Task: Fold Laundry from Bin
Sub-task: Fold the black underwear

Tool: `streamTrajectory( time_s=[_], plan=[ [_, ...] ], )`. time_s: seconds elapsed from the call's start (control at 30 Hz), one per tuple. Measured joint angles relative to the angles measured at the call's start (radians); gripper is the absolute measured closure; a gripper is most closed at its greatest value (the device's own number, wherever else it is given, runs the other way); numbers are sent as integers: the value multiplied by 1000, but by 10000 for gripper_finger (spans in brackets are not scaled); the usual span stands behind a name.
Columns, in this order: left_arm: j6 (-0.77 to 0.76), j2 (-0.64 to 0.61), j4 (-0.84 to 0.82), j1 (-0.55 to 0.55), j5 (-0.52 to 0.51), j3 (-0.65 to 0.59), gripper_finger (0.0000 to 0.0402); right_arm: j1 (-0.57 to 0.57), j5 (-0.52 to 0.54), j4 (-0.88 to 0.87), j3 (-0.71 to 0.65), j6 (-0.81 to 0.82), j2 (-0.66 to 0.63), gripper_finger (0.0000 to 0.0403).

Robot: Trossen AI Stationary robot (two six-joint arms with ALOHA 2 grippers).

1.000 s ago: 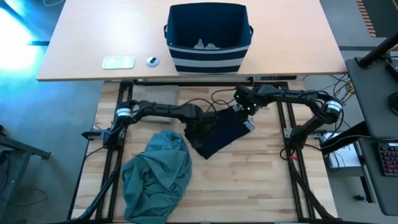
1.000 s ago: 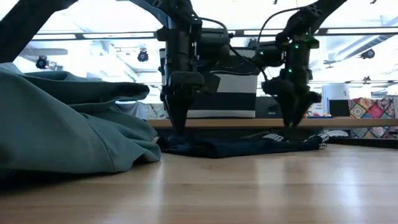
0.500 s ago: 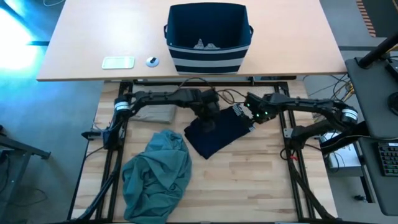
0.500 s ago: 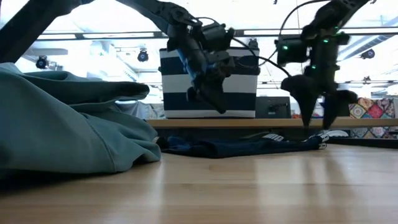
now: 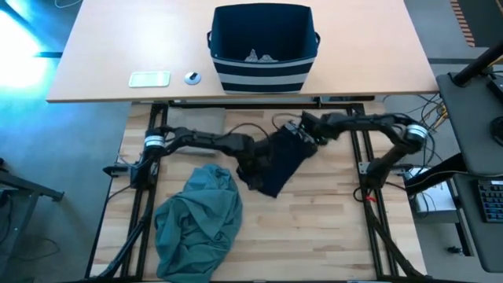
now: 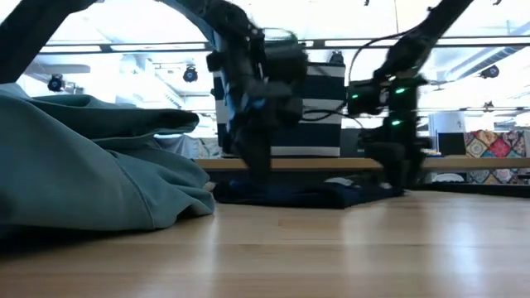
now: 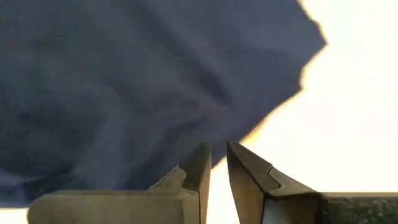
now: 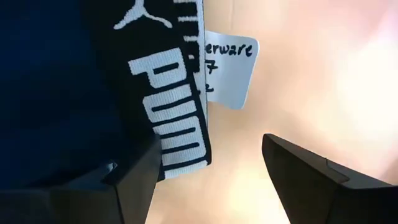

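A navy garment (image 5: 277,161) with a white-lettered waistband (image 8: 171,118) and a white tag (image 8: 229,74) lies bunched on the wooden table's middle. My left gripper (image 5: 250,167) is down at its left edge, fingers nearly together (image 7: 217,165). My right gripper (image 5: 306,130) is open at the garment's far right end, its fingers on either side of the waistband's edge (image 8: 205,174). A large teal garment (image 5: 198,222) lies heaped at the near left. The navy striped bin (image 5: 263,47) stands on the far table with small grey pieces (image 5: 259,56) inside. My left gripper points down with its tips at the navy garment's edge (image 7: 249,127); bare table shows in the narrow gap between them, and I cannot tell whether they touch the cloth. My right gripper comes from above; the waistband's end (image 8: 183,158) lies against one finger (image 8: 134,183), and touch cannot be told.
A white flat device (image 5: 149,79) and a small round object (image 5: 192,77) lie on the far table left of the bin. A beige garment (image 5: 195,128) shows partly beside the left arm. The teal heap fills the low view's left (image 6: 91,165). Bare wood lies at the near right.
My left gripper rose toward the bin, then came back down at the navy garment's left edge. My right gripper lifted toward the right, then came down toward the far left at the waistband. The garment's waistband end has shifted toward the far left, and the garment is narrower and more bunched.
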Motion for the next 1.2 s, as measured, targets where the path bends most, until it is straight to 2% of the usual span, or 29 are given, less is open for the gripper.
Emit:
streamTrajectory(
  time_s=[0.13,0.23,0.33,0.43,0.57,0.67,0.77,0.93,1.03,1.2],
  plan=[
    [-89,-27,93,3,0,22,358,-33,7,15,173,-276,99,129],
    [-104,-45,145,62,0,43,336,-24,-22,-49,268,-332,106,129],
    [-68,-48,155,147,-2,62,300,-23,-130,-51,275,-168,67,129],
    [2,-47,142,223,-2,64,259,3,-256,12,214,43,5,129],
    [87,-46,43,281,71,64,217,175,-370,218,90,112,-69,129],
    [153,-46,-36,278,70,64,205,349,-347,343,18,50,-65,129],
    [173,-45,-67,255,69,56,202,499,-236,435,-11,5,-3,129],
    [139,-45,-101,206,68,41,202,598,-205,464,6,54,120,129],
    [103,-46,-122,168,67,19,202,640,-214,404,9,79,141,129],
    [25,-59,-105,88,70,-28,202,700,-244,93,-5,82,60,129]
  ],
)
